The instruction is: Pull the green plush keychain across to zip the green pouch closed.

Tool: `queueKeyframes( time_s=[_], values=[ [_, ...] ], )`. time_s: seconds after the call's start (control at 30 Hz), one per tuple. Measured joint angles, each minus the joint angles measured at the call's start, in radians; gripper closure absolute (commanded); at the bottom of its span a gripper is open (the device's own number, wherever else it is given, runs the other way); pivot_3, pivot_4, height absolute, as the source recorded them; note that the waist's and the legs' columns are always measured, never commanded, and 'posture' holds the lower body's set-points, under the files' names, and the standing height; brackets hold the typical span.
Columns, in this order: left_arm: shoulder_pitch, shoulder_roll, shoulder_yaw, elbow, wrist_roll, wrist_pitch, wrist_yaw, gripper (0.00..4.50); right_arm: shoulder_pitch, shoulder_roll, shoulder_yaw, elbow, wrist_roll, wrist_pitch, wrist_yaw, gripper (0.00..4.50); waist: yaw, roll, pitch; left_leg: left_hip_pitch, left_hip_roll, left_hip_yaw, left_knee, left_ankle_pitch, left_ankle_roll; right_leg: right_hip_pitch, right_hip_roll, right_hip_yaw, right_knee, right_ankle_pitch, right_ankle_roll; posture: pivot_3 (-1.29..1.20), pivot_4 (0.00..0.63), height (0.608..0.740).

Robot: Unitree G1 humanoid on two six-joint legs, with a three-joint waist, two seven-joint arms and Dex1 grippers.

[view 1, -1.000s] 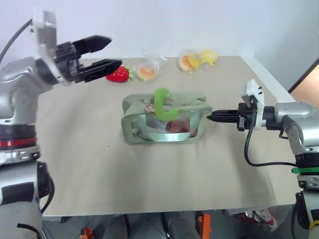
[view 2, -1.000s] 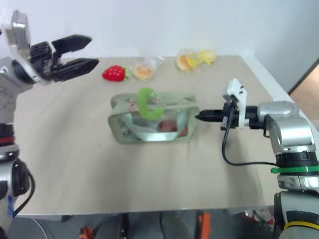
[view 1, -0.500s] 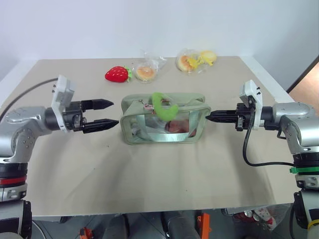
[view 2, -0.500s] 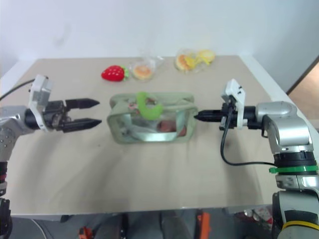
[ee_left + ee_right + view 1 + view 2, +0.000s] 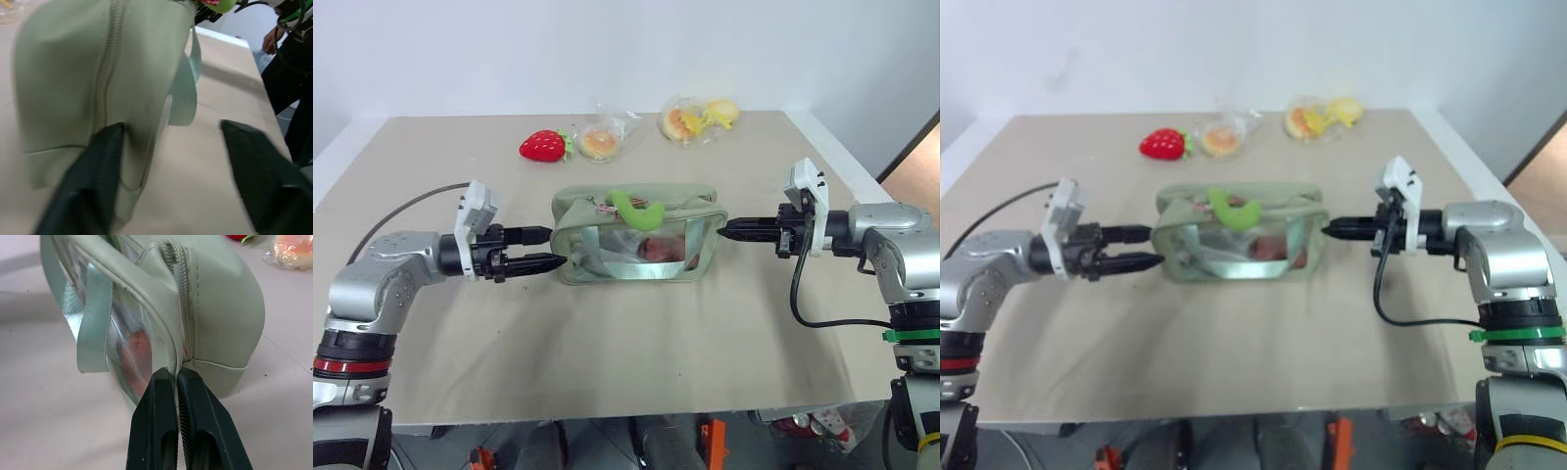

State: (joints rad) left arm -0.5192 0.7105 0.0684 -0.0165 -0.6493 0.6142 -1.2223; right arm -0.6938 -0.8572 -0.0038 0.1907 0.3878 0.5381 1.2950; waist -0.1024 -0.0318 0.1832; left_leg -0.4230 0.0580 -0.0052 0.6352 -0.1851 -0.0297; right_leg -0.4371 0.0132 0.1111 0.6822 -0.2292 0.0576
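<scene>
Beige tabletop against a plain pale wall; the green pouch (image 5: 636, 235) sits at its middle and serves as reference for all positions below.

Left gripper (image 5: 551, 248): level, fingertips at the pouch's left end. In the left wrist view one finger (image 5: 85, 183) lies against the end panel beside the zipper seam, the other stands clear over the table, so the jaws are partly open and hold nothing yet.

Right gripper (image 5: 724, 231): jaws pressed together, tips at the pouch's right end where the zipper track meets the seam. They appear to pinch the fabric edge there, though the actual bite is hidden.

Green plush keychain (image 5: 637, 209): lying curled on top of the pouch, nearer its left end, touched by neither gripper.

Change noted: a second ago the left gripper was high and behind-left of the pouch, jaws at full spread. It has since dropped to pouch level, moved in to the left end, and narrowed about halfway. The right gripper has not moved. The keychain now lies flatter than before.

Assessment: the left arm appears to be bracing or gripping the left end. Zipping has not begun; the keychain is yet to be taken.

Behind the pouch: a red plush strawberry (image 5: 541, 146) and wrapped pastries (image 5: 601, 142).
</scene>
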Motion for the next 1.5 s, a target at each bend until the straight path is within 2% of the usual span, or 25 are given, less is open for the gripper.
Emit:
queueKeyframes(
  time_s=[0.07, 0.13, 0.17, 0.2, 0.6, 0.63, 0.8, 0.97, 1.07, 1.13, 1.2, 1.27, 1.33, 1.43, 1.5],
  values=[
    [-0.026, -0.023, 0.001, 0.009, 0.001, 0.000, 0.018, 3.33, 0.007, 0.000, -0.003, -0.003, 0.001, 0.001, -0.007, 4.50, 0.001, 0.000, 0.000, 0.000, 0.000, 0.000, 0.000, 0.000, 0.000, 0.000, 0.000, 0.000, 0.000, 0.000, 0.000, 0.00, 0.150, 0.740],
    [-0.048, -0.039, 0.000, 0.018, 0.001, 0.000, 0.035, 3.87, 0.013, 0.000, -0.004, -0.011, 0.001, 0.002, -0.011, 4.50, 0.002, 0.000, 0.000, 0.000, 0.000, 0.000, 0.000, 0.000, 0.000, 0.000, 0.000, 0.000, 0.000, 0.000, 0.000, 0.00, 0.150, 0.740],
    [-0.055, -0.043, 0.000, 0.026, 0.003, 0.000, 0.039, 4.36, 0.015, 0.000, -0.005, -0.012, 0.002, 0.003, -0.013, 4.50, 0.000, 0.000, 0.000, 0.000, 0.000, 0.000, 0.000, 0.000, 0.000, 0.000, 0.000, 0.000, 0.000, 0.000, 0.000, 0.00, 0.150, 0.740],
    [-0.056, -0.048, 0.000, 0.031, 0.004, 0.000, 0.042, 4.46, 0.018, 0.000, -0.007, -0.013, 0.003, 0.004, -0.014, 4.50, 0.000, 0.000, 0.000, 0.000, 0.000, 0.000, 0.000, 0.000, 0.000, 0.000, 0.000, 0.000, 0.000, 0.000, 0.000, 0.00, 0.150, 0.740],
    [-0.037, -0.053, 0.005, 0.022, 0.013, -0.011, 0.044, 4.46, 0.027, 0.000, -0.011, -0.030, 0.026, 0.034, -0.031, 4.50, 0.000, 0.000, 0.000, 0.000, 0.000, 0.000, 0.000, 0.000, 0.000, 0.000, 0.000, 0.000, 0.000, 0.000, 0.000, 0.00, 0.150, 0.740],
    [-0.032, -0.053, 0.008, 0.017, 0.013, -0.012, 0.045, 4.50, 0.027, 0.000, -0.017, -0.030, 0.039, 0.049, -0.029, 3.84, 0.000, 0.000, 0.000, 0.000, 0.000, 0.000, 0.000, 0.000, 0.000, 0.000, 0.000, 0.000, 0.000, 0.000, 0.000, 0.00, 0.150, 0.740],
    [-0.021, -0.052, 0.009, 0.003, 0.012, -0.018, 0.047, 4.50, -0.001, 0.002, -0.071, -0.038, 0.138, 0.126, -0.013, 2.20, 0.000, 0.000, 0.000, 0.000, 0.000, 0.000, 0.000, 0.000, 0.000, 0.001, 0.000, 0.000, 0.000, 0.000, 0.000, 0.00, 0.150, 0.740],
    [-0.013, -0.052, 0.014, -0.004, 0.010, -0.019, 0.058, 4.50, -0.101, 0.001, -0.216, -0.052, 0.295, 0.227, -0.039, 0.45, 0.001, 0.000, 0.000, 0.000, 0.000, 0.000, 0.000, 0.000, 0.000, 0.001, 0.000, 0.000, 0.000, 0.000, 0.000, 0.00, 0.150, 0.740],
    [-0.007, -0.052, 0.016, -0.008, 0.007, -0.020, 0.058, 4.50, -0.175, 0.008, -0.282, -0.056, 0.379, 0.283, -0.082, 0.45, 0.001, 0.000, 0.000, 0.000, 0.000, -0.001, 0.000, 0.000, 0.000, 0.001, 0.000, 0.000, 0.000, 0.000, 0.000, 0.00, 0.150, 0.740],
    [-0.003, -0.052, 0.017, -0.009, 0.004, -0.021, 0.058, 4.50, -0.180, 0.006, -0.265, -0.136, 0.381, 0.282, -0.100, 0.45, 0.001, 0.000, 0.000, 0.000, 0.000, -0.001, -0.001, 0.000, 0.000, 0.000, 0.000, 0.000, 0.000, -0.001, 0.000, 0.00, 0.150, 0.740],
    [-0.003, -0.052, 0.017, -0.010, 0.004, -0.022, 0.058, 4.50, -0.166, 0.004, -0.220, -0.194, 0.358, 0.264, -0.103, 0.45, 0.001, 0.000, 0.000, 0.000, 0.000, -0.001, -0.001, 0.000, 0.000, 0.000, 0.000, 0.000, 0.000, -0.001, 0.000, 0.00, 0.150, 0.740],
    [-0.003, -0.052, 0.017, -0.011, 0.004, -0.024, 0.059, 4.50, -0.143, 0.009, -0.094, -0.299, 0.283, 0.233, -0.124, 0.45, 0.001, 0.000, 0.000, 0.000, 0.000, -0.001, -0.001, 0.000, 0.000, 0.000, 0.000, 0.000, 0.000, -0.001, 0.000, 0.00, 0.150, 0.740],
    [-0.003, -0.052, 0.017, -0.011, 0.004, -0.026, 0.059, 4.50, -0.145, 0.022, -0.026, -0.336, 0.246, 0.224, -0.143, 0.45, 0.001, 0.000, 0.000, -0.001, 0.000, 0.000, -0.001, 0.000, 0.000, -0.001, 0.000, 0.000, 0.000, -0.001, 0.000, 0.00, 0.150, 0.740],
    [-0.004, -0.056, 0.016, -0.011, 0.004, -0.027, 0.060, 4.50, -0.224, 0.059, 0.069, -0.372, 0.211, 0.274, -0.204, 0.45, 0.001, 0.001, 0.000, -0.001, 0.000, 0.001, 0.000, 0.000, 0.000, -0.002, 0.000, 0.001, 0.000, 0.000, -0.001, 0.00, 0.150, 0.740],
    [-0.004, -0.058, 0.016, -0.011, 0.003, -0.027, 0.061, 4.50, -0.268, 0.067, 0.083, -0.392, 0.216, 0.312, -0.220, 0.45, 0.003, 0.000, 0.000, -0.002, 0.000, 0.000, 0.000, 0.000, 0.000, -0.002, 0.000, 0.000, 0.000, -0.001, -0.001, 0.00, 0.150, 0.740]
  ],
)
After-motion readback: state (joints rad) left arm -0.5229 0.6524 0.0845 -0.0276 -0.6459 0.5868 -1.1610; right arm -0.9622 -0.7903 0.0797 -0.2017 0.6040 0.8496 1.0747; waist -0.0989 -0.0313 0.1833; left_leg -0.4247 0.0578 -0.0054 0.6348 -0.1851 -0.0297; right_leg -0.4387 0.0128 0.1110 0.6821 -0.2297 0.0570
